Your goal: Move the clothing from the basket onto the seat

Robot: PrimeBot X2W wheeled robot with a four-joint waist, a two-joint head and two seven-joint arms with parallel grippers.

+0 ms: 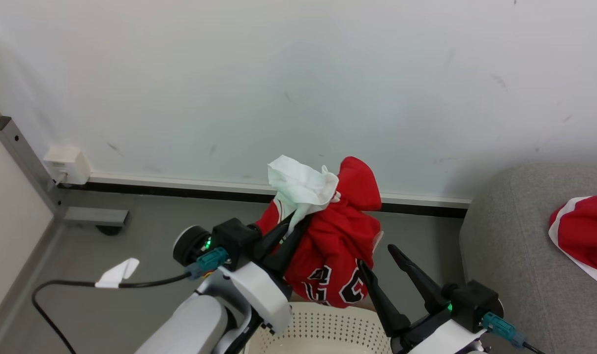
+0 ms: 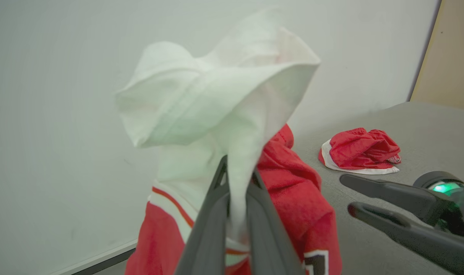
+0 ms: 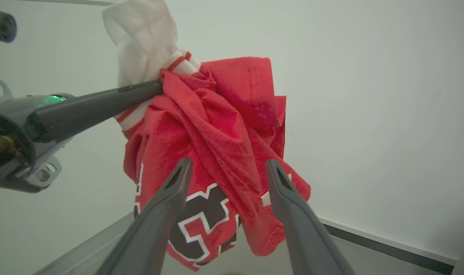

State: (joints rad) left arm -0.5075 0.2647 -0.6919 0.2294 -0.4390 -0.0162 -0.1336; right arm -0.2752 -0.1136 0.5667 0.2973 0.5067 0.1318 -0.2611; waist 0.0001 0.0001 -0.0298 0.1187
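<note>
The left gripper [image 1: 293,222] has its two dark fingers pressed together on a white fold of the red jersey [image 1: 339,246], and the fold comes out above the fingertips like a loose white hood. The jersey hangs in the air from this pinch, bunched and twisted, with large dark numerals outlined in white on its lower part. It hangs above the cream laundry basket [image 1: 328,327], whose perforated wall shows at the bottom edge of the head view; the lowest fold of the jersey is close over the far rim, but I cannot tell if it touches it. The right gripper [image 1: 376,256] is just beside the jersey on its right side, its fingers spread wide and holding nothing. In the right wrist view the hanging cloth lies behind the gap between these two fingers. On the grey sofa [image 1: 515,255], well in from its rounded corner, lies a second red garment with white trim [image 1: 586,231], crumpled on the seat. A black cable [image 1: 82,285] from the left gripper hangs over the grey floor [image 1: 146,241] at the left, below the pale wall [image 1: 298,88].
</note>
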